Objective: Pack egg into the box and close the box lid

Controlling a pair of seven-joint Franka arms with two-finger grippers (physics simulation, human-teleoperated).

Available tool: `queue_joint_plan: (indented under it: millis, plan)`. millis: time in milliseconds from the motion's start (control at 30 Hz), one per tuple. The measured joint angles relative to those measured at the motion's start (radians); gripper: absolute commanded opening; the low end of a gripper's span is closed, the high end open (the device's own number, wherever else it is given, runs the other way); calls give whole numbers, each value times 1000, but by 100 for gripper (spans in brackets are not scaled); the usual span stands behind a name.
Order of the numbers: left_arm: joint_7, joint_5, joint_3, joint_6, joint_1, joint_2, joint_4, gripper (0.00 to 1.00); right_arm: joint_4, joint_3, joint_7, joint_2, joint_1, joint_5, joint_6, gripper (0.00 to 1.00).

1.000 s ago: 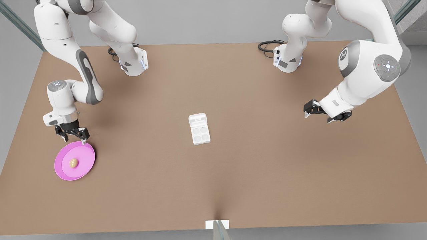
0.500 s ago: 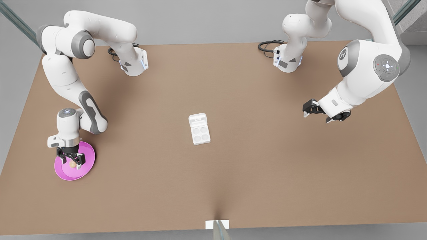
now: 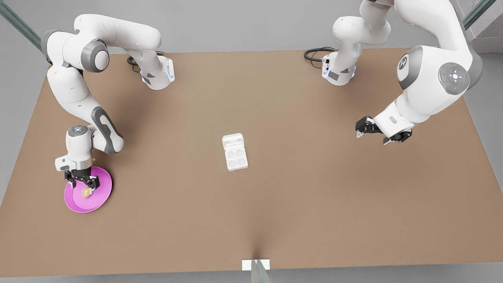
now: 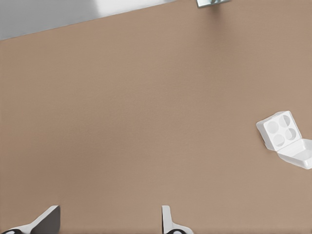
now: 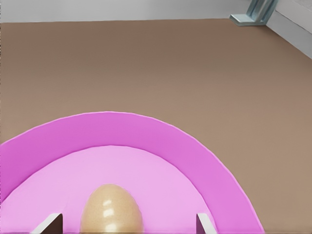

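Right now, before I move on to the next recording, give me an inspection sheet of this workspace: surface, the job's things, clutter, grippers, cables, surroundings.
Surface: brown table, bare across most of its top.
Egg: the egg lies on the pink plate at the front view's left, not yet packed.
Box: the box sits mid-table, four cups empty.
Box lid: the box lid is folded open, flat behind the cups.
Clutter: nothing seen.
Grippers: right gripper open, fingers either side of the egg; left gripper open, waiting above the table at the front view's right.
Cables: black cables at both arm bases.
Surroundings: grey floor, metal frame strut.
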Motion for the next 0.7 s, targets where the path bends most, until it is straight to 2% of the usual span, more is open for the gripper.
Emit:
queue_joint_plan:
  millis: [267, 300, 367, 400, 700]
  plan:
    - [-1, 0, 0, 0, 0, 0, 1, 100, 2, 4, -10, 23, 0, -8, 1, 98]
    - [-1, 0, 0, 0, 0, 0, 1, 100, 3, 5, -11, 23, 0, -8, 2, 92]
    - [-1, 0, -3, 0, 2, -3, 2, 100, 3, 5, -13, 22, 0, -8, 2, 74]
    - [-2, 0, -4, 0, 1, -4, 2, 100, 3, 5, -14, 22, 0, -8, 2, 70]
    - [-3, 0, -6, 0, 0, -6, 3, 100, 3, 5, -19, 22, -1, -8, 2, 67]
